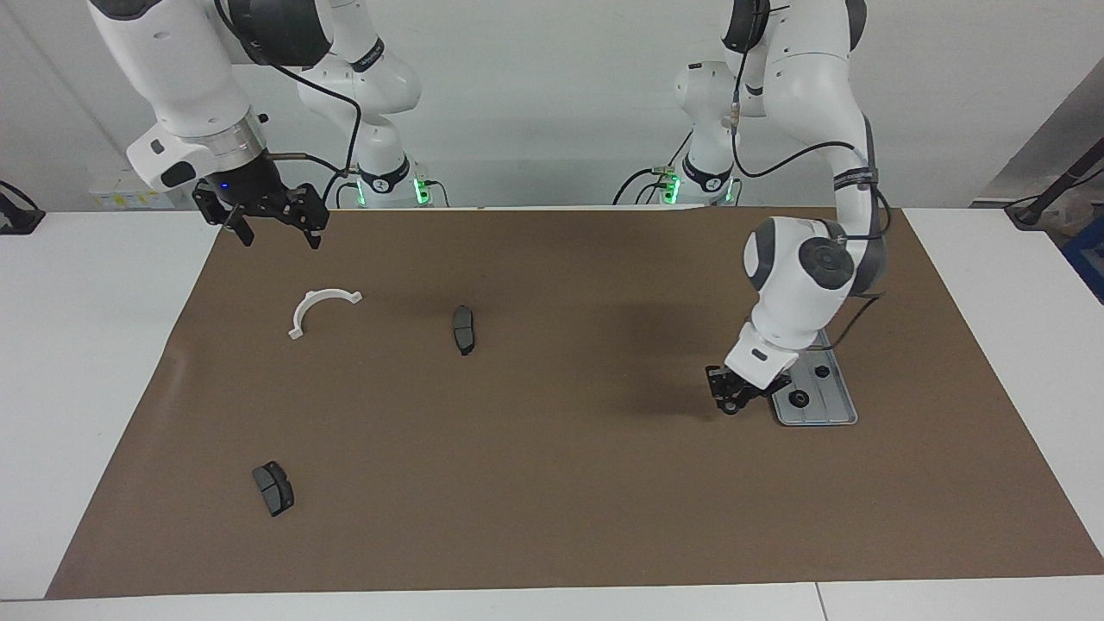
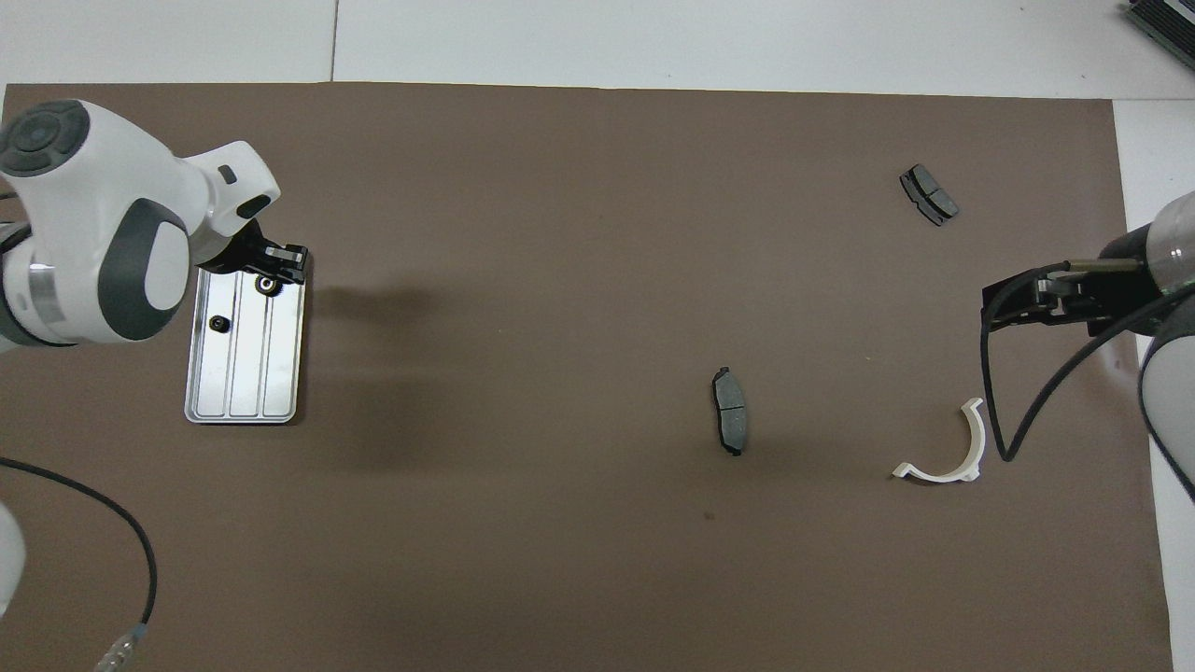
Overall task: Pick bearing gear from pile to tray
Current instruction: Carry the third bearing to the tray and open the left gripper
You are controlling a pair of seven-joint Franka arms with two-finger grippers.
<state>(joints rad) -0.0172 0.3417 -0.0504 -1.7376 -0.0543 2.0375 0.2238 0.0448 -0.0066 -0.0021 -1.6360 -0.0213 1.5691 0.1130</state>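
My left gripper (image 1: 730,404) hangs low beside the silver tray (image 1: 830,416), at the long edge that faces the middle of the table. It is shut on a small black round bearing gear (image 1: 727,409). From overhead the left gripper (image 2: 280,265) covers a corner of the tray (image 2: 245,378). Two black gears (image 1: 822,371) (image 1: 799,398) lie in the tray. What is left of the pile is a white half-ring bracket (image 1: 312,299) and two dark brake pads (image 1: 463,329) (image 1: 273,487). My right gripper (image 1: 269,231) waits open, up over the mat's corner near the bracket.
A brown mat (image 1: 552,483) covers most of the white table. The overhead view shows the bracket (image 2: 936,474), one pad (image 2: 729,411) mid-mat and the other pad (image 2: 928,194) farther from the robots. The left arm's cable (image 2: 112,523) trails over the mat.
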